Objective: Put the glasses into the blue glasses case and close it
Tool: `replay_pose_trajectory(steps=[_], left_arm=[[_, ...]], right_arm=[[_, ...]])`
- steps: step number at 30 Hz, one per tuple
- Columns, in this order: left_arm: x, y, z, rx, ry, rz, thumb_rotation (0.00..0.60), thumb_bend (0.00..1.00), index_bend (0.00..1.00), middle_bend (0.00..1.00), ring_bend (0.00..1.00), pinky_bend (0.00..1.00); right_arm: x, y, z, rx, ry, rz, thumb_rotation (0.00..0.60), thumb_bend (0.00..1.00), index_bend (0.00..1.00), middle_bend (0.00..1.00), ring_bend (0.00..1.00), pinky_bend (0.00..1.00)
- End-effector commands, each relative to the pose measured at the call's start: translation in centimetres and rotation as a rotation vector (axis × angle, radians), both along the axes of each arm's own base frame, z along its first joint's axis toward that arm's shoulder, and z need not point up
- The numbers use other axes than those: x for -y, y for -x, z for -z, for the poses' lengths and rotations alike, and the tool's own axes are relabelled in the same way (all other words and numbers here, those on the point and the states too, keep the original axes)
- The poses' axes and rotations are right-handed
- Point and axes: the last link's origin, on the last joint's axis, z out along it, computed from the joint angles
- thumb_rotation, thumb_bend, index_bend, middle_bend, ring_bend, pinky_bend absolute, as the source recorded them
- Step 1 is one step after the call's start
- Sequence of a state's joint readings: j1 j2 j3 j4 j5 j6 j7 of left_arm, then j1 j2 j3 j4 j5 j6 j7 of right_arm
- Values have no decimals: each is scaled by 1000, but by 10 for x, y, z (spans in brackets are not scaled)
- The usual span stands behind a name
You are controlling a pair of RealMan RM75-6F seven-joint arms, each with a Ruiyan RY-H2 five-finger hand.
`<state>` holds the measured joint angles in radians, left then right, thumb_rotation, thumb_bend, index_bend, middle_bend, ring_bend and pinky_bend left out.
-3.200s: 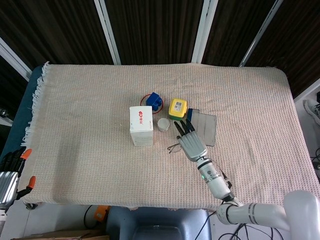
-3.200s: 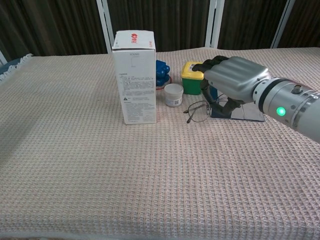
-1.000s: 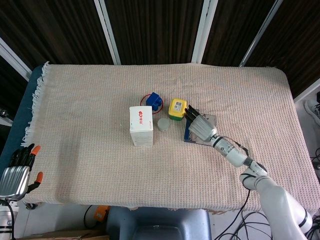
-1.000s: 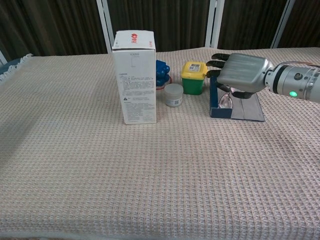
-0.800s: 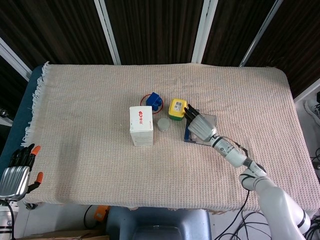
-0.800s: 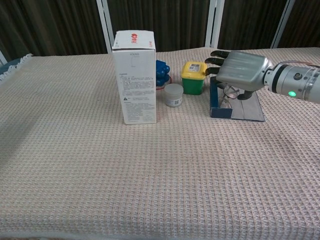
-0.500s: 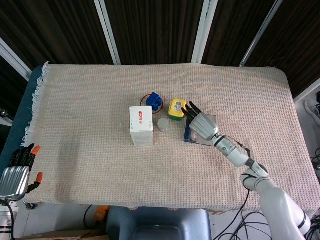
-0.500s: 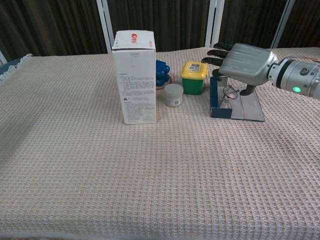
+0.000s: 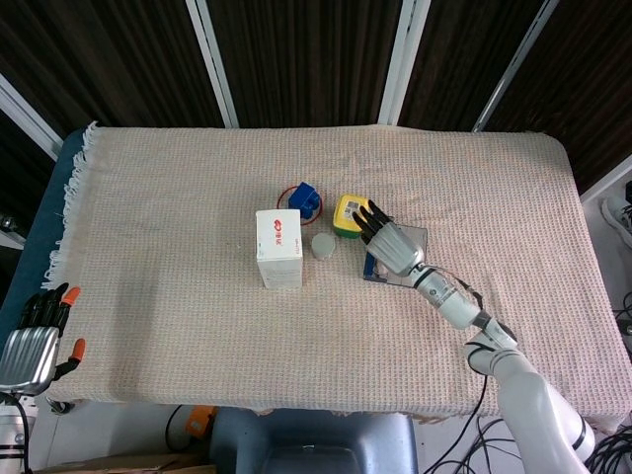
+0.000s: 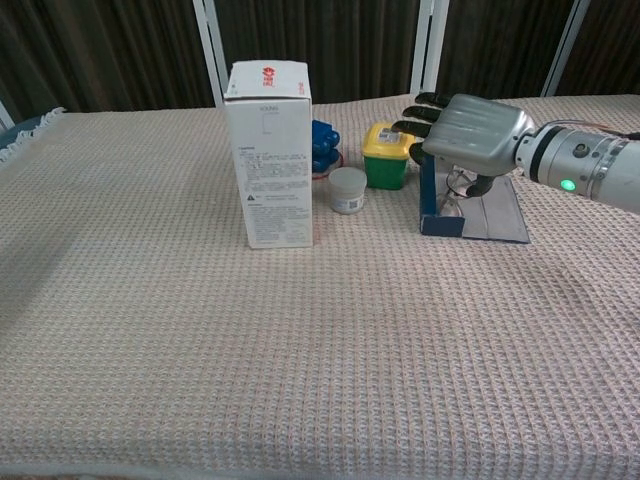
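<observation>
Inside the open glasses case (image 10: 478,218), glasses (image 10: 455,195) lie under right hand (image 10: 470,130)

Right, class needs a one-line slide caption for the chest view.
Right hand hovers open over the glasses resting in the open blue case, beside a green pot.

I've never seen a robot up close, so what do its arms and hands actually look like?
The right hand has a silver-grey metal shell with black fingers. Its forearm is a silver cylinder with a small green light, then white segments, with thin dark cables alongside. The left hand, at the table's edge, is silver with black fingers and orange tips.
</observation>
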<state>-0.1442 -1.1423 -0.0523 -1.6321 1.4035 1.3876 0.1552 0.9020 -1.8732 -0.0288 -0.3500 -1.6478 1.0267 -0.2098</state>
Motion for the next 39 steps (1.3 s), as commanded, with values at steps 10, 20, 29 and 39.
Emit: replay_pose_trajectory(steps=[10, 20, 29, 39], left_arm=[[1, 1, -1, 0, -5, -2, 600, 410, 0, 0, 0, 15], [0, 2, -1, -4, -6, -10, 600, 415, 0, 0, 0, 16], [1, 2, -1, -5, -6, -10, 600, 413, 0, 0, 0, 16], [1, 2, -1, -3, -6, -9, 600, 414, 0, 0, 0, 16]], right_arm=[[6, -5, 13, -30, -6, 30, 600, 264, 494, 166, 0, 0], [9, -8, 19, -42, -8, 50, 600, 265, 528, 166, 0, 0], [9, -10, 21, -42, -2, 49, 600, 331, 669, 165, 0, 0], [6, -8, 19, -42, -4, 33, 600, 454, 732, 167, 0, 0]])
